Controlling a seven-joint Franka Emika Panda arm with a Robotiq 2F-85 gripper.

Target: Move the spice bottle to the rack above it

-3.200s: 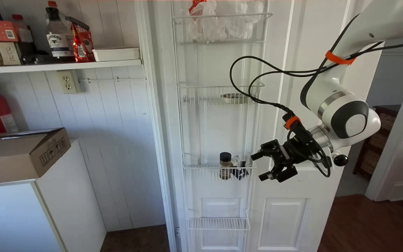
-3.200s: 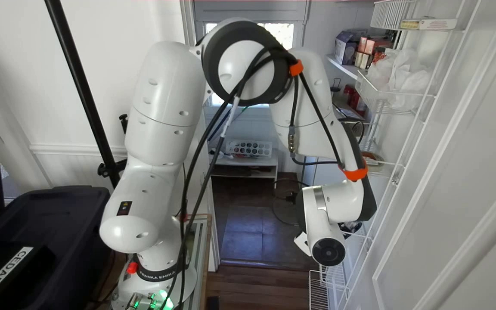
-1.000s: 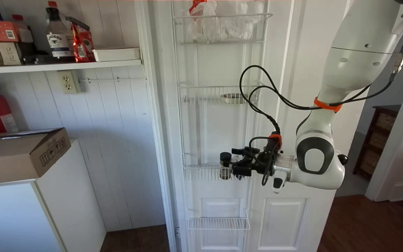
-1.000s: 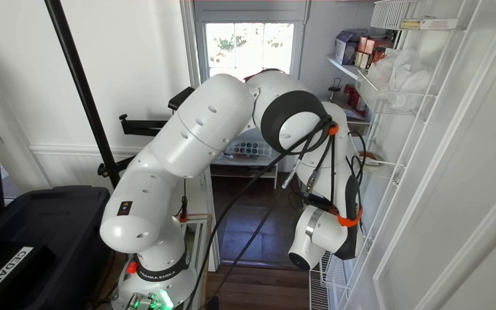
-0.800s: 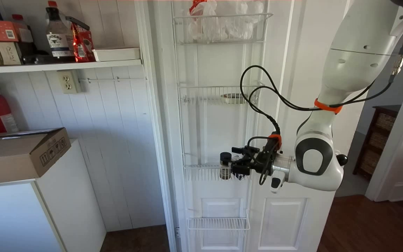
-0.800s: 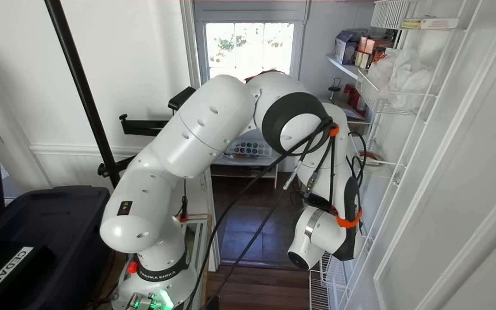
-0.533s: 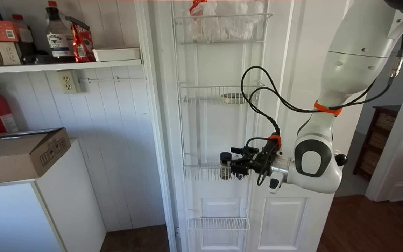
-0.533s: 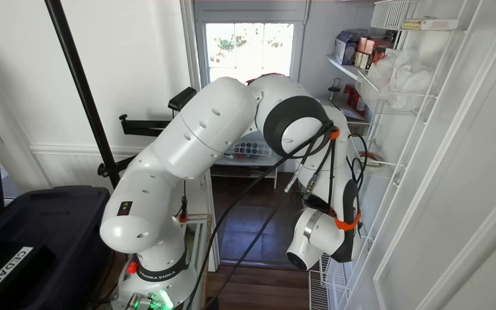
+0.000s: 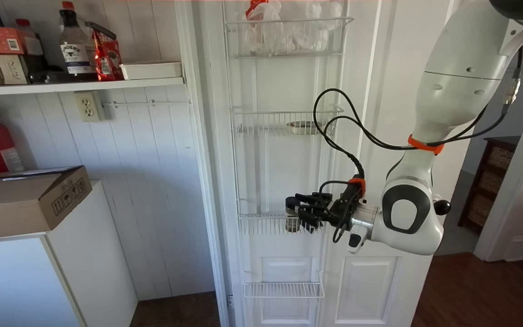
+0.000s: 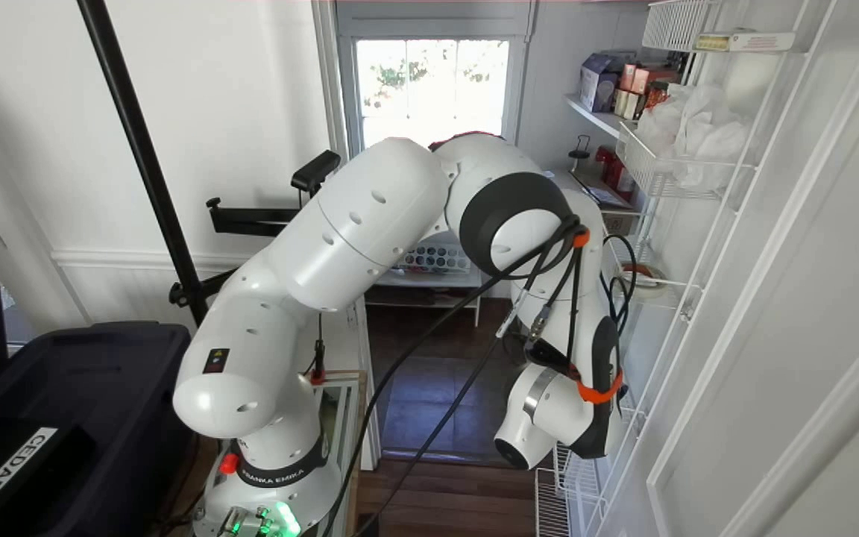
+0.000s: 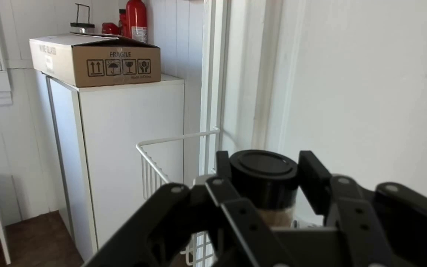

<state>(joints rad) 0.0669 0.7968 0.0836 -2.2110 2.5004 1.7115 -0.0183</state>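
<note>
1 paned window glows with daylight beyond a white wall and dark wooden floor.

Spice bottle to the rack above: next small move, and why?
I'd probably close the gripper gently until firm before lifting. In the wrist view its fingers flank the spice bottle at the black cap with hardly any gap, but I can't tell whether they grip. In an exterior view the bottle stands in its wire basket, below the rack above.
</note>
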